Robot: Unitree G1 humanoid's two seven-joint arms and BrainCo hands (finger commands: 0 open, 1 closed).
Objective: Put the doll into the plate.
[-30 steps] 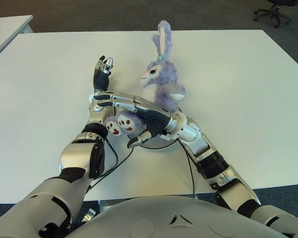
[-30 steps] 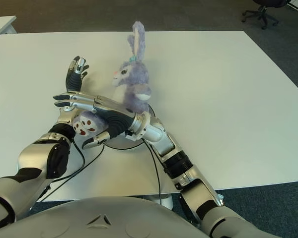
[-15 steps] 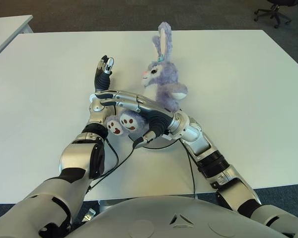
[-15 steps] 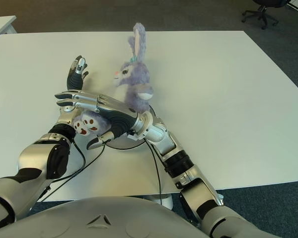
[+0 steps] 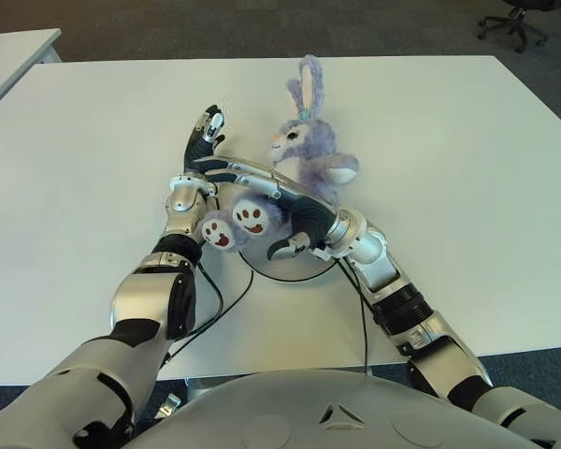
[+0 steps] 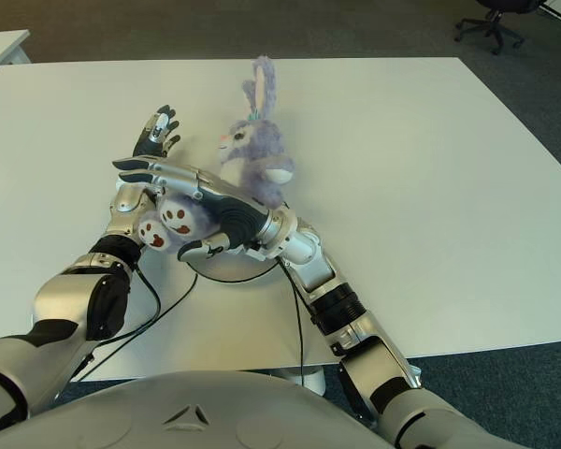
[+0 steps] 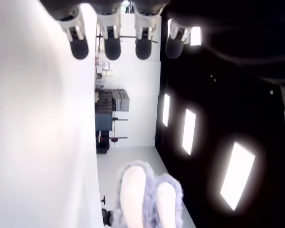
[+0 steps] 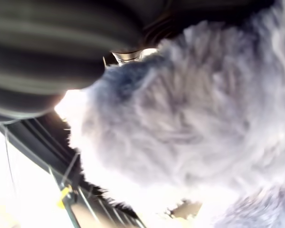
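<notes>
The right hand (image 5: 262, 201) reaches across the doll's (image 5: 304, 159) lap from the right, fingers stretched long and thumb curled under near the plate's (image 5: 290, 271) near rim. Its wrist view is all purple fur, so it is pressed against the toy, but I judge this a cradle rather than a closed grip. The left hand (image 5: 204, 140) is just left of the bunny, palm facing it and fingers (image 7: 112, 46) spread straight, holding nothing.

What's new? Half a second ago the right hand sat slightly nearer the robot, covering more of the plate; now it's slid a little toward the far side, and the dark ring of the plate shows more fully on the near side. The doll has tipped back and to the right, its head leaning, its two feet (image 5: 234, 224) kicked up toward the camera.

Where's the bunny? It is on the white table (image 5: 449, 140), its bottom at the far edge of the plate, apparently on it, feet hanging over the left rim. Whether it sits fully inside, the arm hides.

That looks like placement nearly done. Next comes a gentle release; the worry is the leaning toy toppling off once support goes.
</notes>
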